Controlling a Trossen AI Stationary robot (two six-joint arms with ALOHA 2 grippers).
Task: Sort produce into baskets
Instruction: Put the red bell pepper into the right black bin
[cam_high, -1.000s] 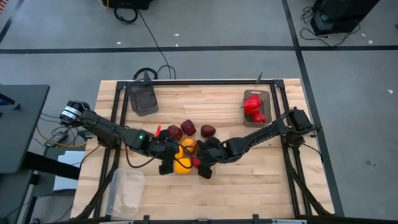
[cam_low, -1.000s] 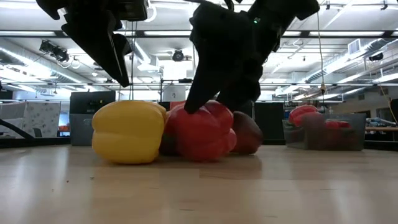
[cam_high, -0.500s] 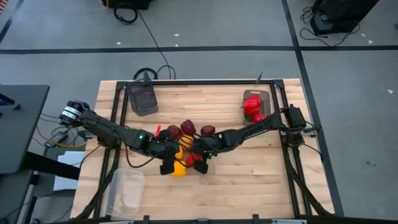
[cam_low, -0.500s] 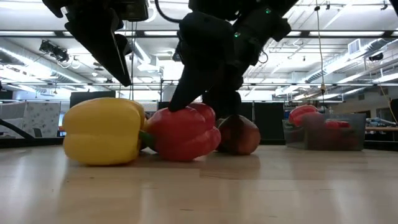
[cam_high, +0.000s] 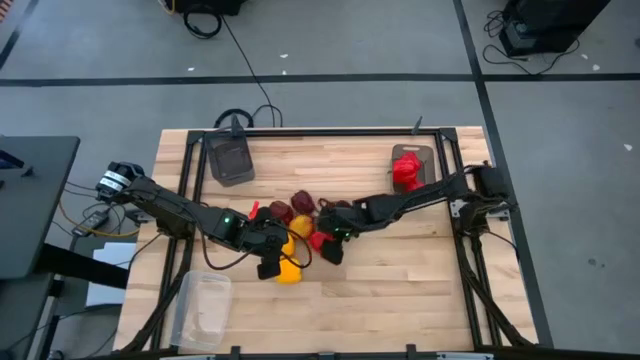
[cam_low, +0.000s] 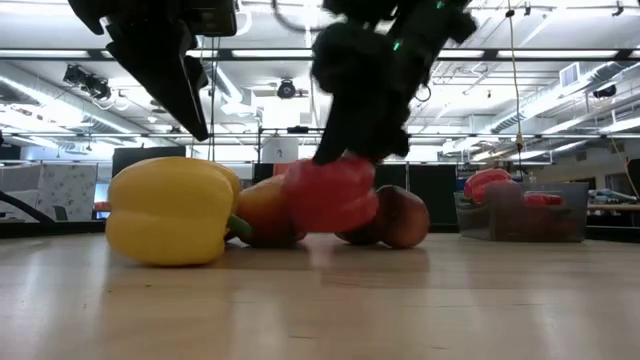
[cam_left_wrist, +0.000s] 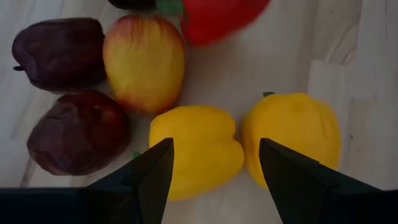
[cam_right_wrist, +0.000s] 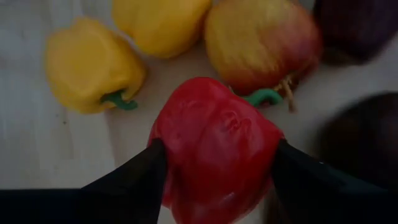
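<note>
Far left on the wooden surface (cam_high: 400, 290), near the front edge, the clear tub (cam_high: 201, 312) sits on its own, and behind it at the back a dark grey tub (cam_high: 229, 160) stands well apart. Further in, the left gripper (cam_high: 268, 262) hangs over the cluster at mid-table, its fingers (cam_left_wrist: 152, 177) spread wide with nothing between them, straddling a yellow pepper (cam_left_wrist: 194, 148) from above; a second yellow pepper (cam_left_wrist: 291, 135) lies just beside that one. Next to them an orange-yellow piece blushed with red (cam_left_wrist: 144, 61) touches two maroon pieces (cam_left_wrist: 78, 132) at the back of the group. And there it is, just right of the yellows: the right gripper (cam_high: 332, 244) has its fingers (cam_right_wrist: 134, 180) clamped on either side of a red pepper (cam_right_wrist: 214, 146), green stem toward the orange-yellow one, and in the low view that red pepper (cam_low: 333, 193) rides clear of the wood, above the pieces behind it. Another dark maroon piece (cam_low: 400, 215) rests on the surface beside it. Far right at the back, the other grey tub (cam_high: 412, 172) holds red peppers (cam_high: 406, 168).
</note>
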